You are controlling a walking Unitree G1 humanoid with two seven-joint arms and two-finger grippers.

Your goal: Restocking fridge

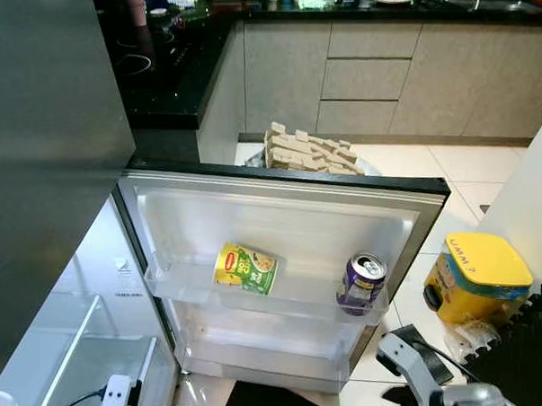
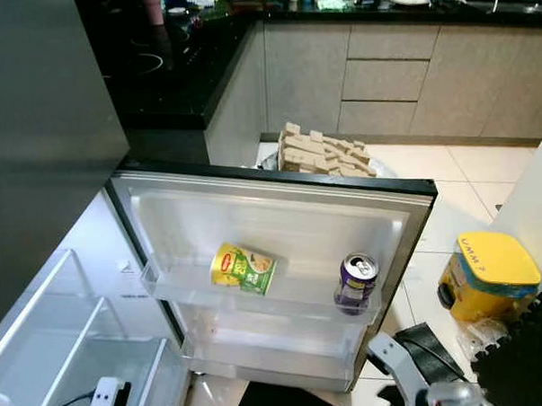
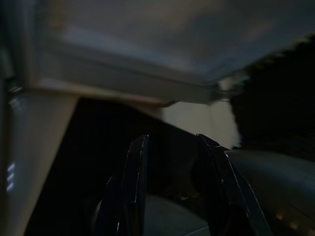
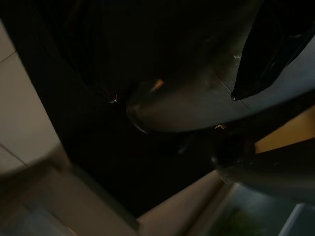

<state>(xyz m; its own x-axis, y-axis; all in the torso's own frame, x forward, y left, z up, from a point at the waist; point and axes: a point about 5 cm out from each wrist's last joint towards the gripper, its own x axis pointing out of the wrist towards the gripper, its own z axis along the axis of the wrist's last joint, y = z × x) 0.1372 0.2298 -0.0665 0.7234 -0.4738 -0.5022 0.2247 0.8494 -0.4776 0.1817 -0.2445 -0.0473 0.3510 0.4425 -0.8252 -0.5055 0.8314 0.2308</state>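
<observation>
Fridge door [image 1: 407, 217]: swung wide toward me, its inner face and shelves exposed so I can load from above.

Door shelf [image 1: 293, 303]: upper of the two shelves I can see; holds both stocked items. The shelf below it looks bare.

Carton [image 1: 246, 268]: yellow and green, at the left-middle of the shelf. It lies tipped over, long axis roughly level and running along the shelf, its printed face turned up toward my camera. I judge it was dropped in rather than stood up; the rail keeps it from sliding off.

Can [image 1: 363, 283]: purple, at the right end of the same shelf, well apart from the carton. Upright, long axis vertical, silver top with pull tab facing up. The shelf's corner steadies it.

Left gripper [image 3: 172, 191]: hanging low in shade under the door's bottom edge; two black fingers parted, nothing between them.

Right gripper [image 4: 246, 73]: also low and moving by the floor; too dark for me to tell its state.

Yellow tub [image 1: 477, 278]: on the floor tiles right of the door, beside a dark mat [image 1: 529, 345].

Cardboard stack [image 1: 310, 151]: on the floor beyond the door.
</observation>
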